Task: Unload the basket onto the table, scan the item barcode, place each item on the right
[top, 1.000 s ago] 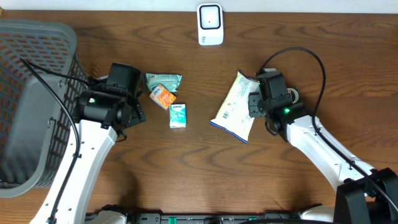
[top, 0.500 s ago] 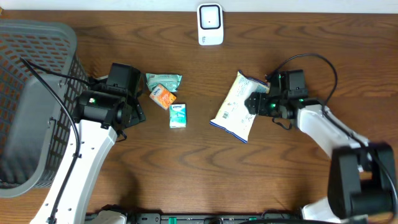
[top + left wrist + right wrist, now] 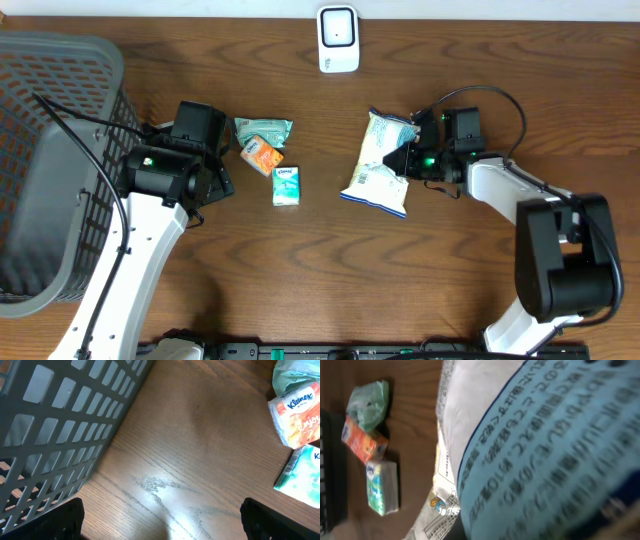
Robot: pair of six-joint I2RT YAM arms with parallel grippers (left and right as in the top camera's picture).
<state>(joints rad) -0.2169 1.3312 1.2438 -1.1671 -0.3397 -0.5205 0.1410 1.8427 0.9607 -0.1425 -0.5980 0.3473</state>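
The item, a white and pale-blue bag of cleaning wipes with printed text, lies right of the table's centre, its right side bunched up. My right gripper (image 3: 408, 160) comes in from the right and is shut on that bunched edge. In the right wrist view the bag (image 3: 545, 435) fills most of the frame and hides the fingers. A white scanner (image 3: 338, 38) stands at the back edge. My left gripper (image 3: 215, 180) is open over bare wood, its dark fingertips (image 3: 65, 517) wide apart with nothing between them.
A grey mesh basket (image 3: 60, 150) fills the left side. Beside the left gripper lie an orange Kleenex pack (image 3: 263, 154), a green tissue pack (image 3: 287, 186) and a green pouch (image 3: 262, 129). A black cable loops behind the right arm.
The right arm swung round to approach from the right and its gripper closed on the bag's right edge. The bag crumpled and shifted slightly. The left arm stayed still.
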